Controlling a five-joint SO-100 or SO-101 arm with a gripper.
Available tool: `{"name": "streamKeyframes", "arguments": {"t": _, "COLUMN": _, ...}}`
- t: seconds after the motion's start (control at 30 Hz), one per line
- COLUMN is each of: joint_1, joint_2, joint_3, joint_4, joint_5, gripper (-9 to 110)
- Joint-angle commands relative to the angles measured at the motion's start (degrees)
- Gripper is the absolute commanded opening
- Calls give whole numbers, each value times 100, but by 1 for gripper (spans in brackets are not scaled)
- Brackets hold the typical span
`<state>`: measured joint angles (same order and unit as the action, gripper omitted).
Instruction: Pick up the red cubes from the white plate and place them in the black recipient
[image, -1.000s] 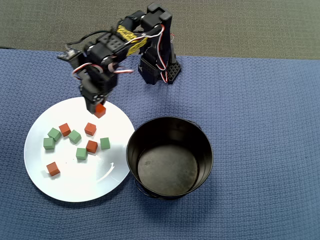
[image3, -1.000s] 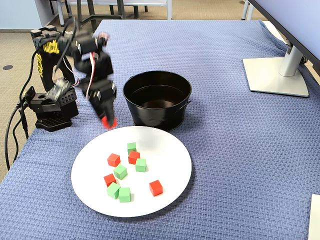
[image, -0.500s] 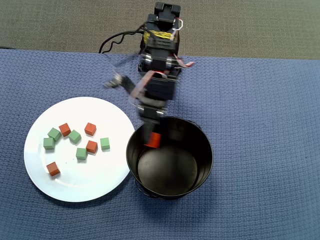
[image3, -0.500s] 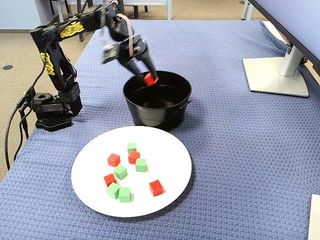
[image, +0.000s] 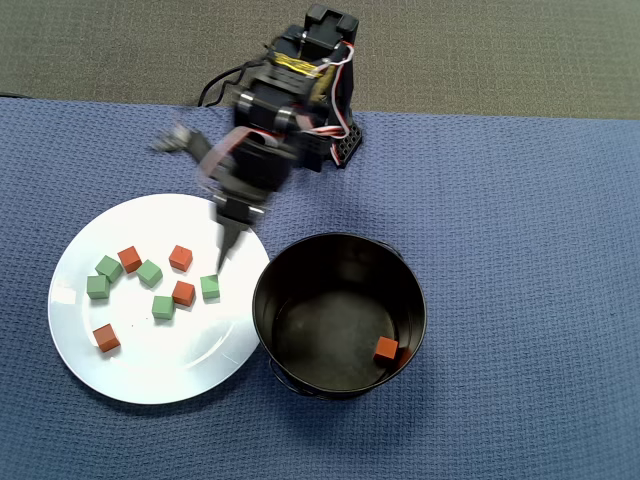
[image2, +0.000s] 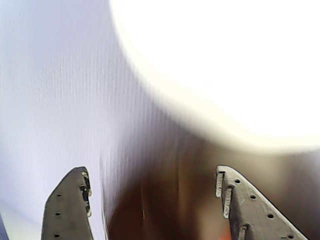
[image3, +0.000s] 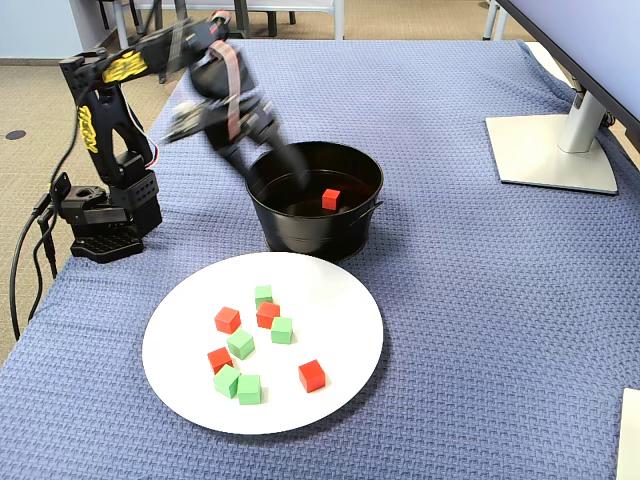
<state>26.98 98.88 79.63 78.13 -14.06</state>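
Overhead view: white plate (image: 70, 340) lower left holds four red cubes (image: 181, 258) and five green cubes (image: 163, 307); one red cube (image: 386, 349) lies in the black recipient (image: 410, 300), lower centre. Wrist view: gripper (image2: 152, 192) empty, jaws apart, motion-blurred. Fixed view: arm (image3: 215, 90) blurred, upper left, beside the recipient.

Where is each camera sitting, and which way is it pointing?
Overhead view: straight above, looking down on the white plate, the black pot and the arm, its base at the top.
Wrist view: rides on the arm, blurred; the open claw shows at the bottom.
Fixed view: stands across the table, angled down, arm at left.
Overhead and fixed views share the plate, the pot and the cubes.
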Motion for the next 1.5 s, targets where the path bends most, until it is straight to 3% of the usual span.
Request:
{"name": "streamKeyframes", "arguments": {"t": 0.0, "joint_1": 1116, "joint_2": -132, "joint_3": 492, "joint_4": -712, "joint_5": -668, "gripper": 24}}
{"name": "streamKeyframes", "arguments": {"t": 0.27, "joint_1": 1468, "joint_2": -1424, "joint_3": 325, "joint_4": -422, "joint_5": -1951, "gripper": 25}}
{"name": "streamKeyframes", "arguments": {"t": 0.53, "joint_1": 1644, "joint_2": -1978, "joint_3": 475, "joint_4": -202, "joint_5": -2443, "gripper": 24}}
{"name": "streamKeyframes", "arguments": {"t": 1.47, "joint_1": 1942, "joint_2": -3524, "joint_3": -527, "joint_4": -387, "joint_5": -2355, "gripper": 16}}
